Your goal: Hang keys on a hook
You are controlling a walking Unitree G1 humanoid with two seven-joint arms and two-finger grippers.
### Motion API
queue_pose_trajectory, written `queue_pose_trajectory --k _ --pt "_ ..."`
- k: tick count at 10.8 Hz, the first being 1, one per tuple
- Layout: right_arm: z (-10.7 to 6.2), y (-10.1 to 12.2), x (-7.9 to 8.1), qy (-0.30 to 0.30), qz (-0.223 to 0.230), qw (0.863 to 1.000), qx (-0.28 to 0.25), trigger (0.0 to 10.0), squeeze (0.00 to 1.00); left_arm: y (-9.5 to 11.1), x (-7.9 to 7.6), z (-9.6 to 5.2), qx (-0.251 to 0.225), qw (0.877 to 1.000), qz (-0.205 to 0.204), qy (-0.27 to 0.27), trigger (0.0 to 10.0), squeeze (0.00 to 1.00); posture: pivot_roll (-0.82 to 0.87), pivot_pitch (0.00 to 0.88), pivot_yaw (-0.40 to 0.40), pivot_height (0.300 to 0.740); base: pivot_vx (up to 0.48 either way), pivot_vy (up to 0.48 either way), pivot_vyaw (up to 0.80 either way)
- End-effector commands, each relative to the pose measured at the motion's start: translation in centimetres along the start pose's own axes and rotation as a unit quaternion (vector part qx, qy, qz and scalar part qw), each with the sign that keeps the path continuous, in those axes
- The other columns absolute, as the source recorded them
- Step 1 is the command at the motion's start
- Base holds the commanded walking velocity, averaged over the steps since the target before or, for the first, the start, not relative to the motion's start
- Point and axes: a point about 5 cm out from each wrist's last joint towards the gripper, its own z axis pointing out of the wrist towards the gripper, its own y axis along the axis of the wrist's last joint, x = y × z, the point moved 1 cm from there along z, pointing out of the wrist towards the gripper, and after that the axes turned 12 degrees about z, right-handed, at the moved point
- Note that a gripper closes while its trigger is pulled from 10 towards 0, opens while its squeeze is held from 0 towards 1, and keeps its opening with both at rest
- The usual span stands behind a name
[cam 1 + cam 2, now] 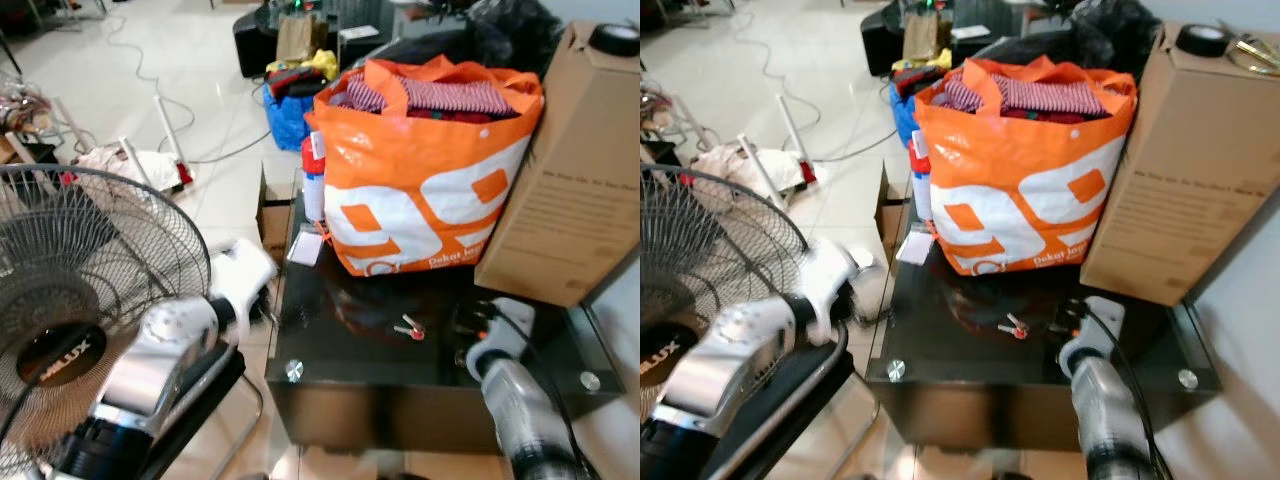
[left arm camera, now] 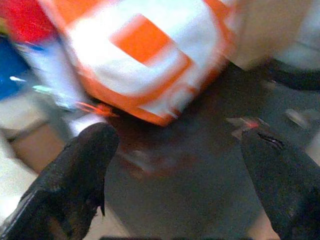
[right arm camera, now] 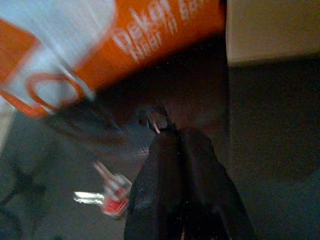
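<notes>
The keys point(image 1: 408, 328) with a red tag lie on the black glass table point(image 1: 330, 385), in front of the orange bag. My right gripper point(image 1: 472, 322) hovers low over the table just right of the keys point(image 3: 112, 195). Its fingers point(image 3: 172, 160) are pressed together with nothing clearly between them. My left gripper point(image 1: 258, 295) hangs off the table's left edge and is blurred. In the left wrist view its fingers point(image 2: 85, 165) stand wide apart and empty, pointing toward the bag and the keys point(image 2: 245, 123).
An orange and white shopping bag point(image 1: 425, 170) full of clothes and a tall cardboard box point(image 1: 575, 170) take up the back of the table. A standing fan point(image 1: 70, 320) is close on my left. Cables and bags lie on the tiled floor beyond.
</notes>
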Motion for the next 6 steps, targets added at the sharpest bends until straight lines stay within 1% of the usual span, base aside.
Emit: queue_pose_trajectory --k 1,2,3,4,5,6 --pt "-0.4 3.0 2.4 0.032 -0.002 0.998 -0.053 0.0 0.0 1.0 1.4 -0.3 -0.01 0.998 0.009 0.066 10.0 0.0 -0.09 0.0 0.058 0.74 0.0 0.0 0.0" --pt "-0.8 3.8 3.1 0.039 -0.003 0.997 -0.067 0.0 0.0 1.0 1.7 -0.3 -0.01 0.996 0.007 0.089 10.0 0.0 -0.08 0.0 0.054 0.74 0.0 0.0 0.0" --pt "-1.4 5.4 5.4 0.061 -0.02 0.993 -0.096 4.6 0.0 0.8 2.3 -0.8 -0.006 0.989 0.001 0.15 10.0 0.0 -0.06 0.0 0.025 0.74 0.0 0.0 0.0" --pt "-1.6 5.9 6.3 0.064 -0.028 0.992 -0.102 10.0 0.0 0.5 2.5 -1.2 0.003 0.984 0.001 0.177 10.0 0.0 -0.04 0.0 0.011 0.74 0.0 0.0 0.0" --pt "-1.6 6.1 6.9 0.059 -0.031 0.993 -0.098 10.0 0.0 0.2 2.4 -1.6 0.015 0.98 0.001 0.2 10.0 0.0 -0.02 0.0 -0.005 0.74 0.0 0.0 0.0" --pt "-1.7 6.1 7.0 0.057 -0.032 0.993 -0.095 10.0 0.0 0.3 2.5 -1.6 0.015 0.978 0.002 0.207 10.0 0.0 -0.01 0.0 -0.012 0.74 0.0 0.0 0.0"
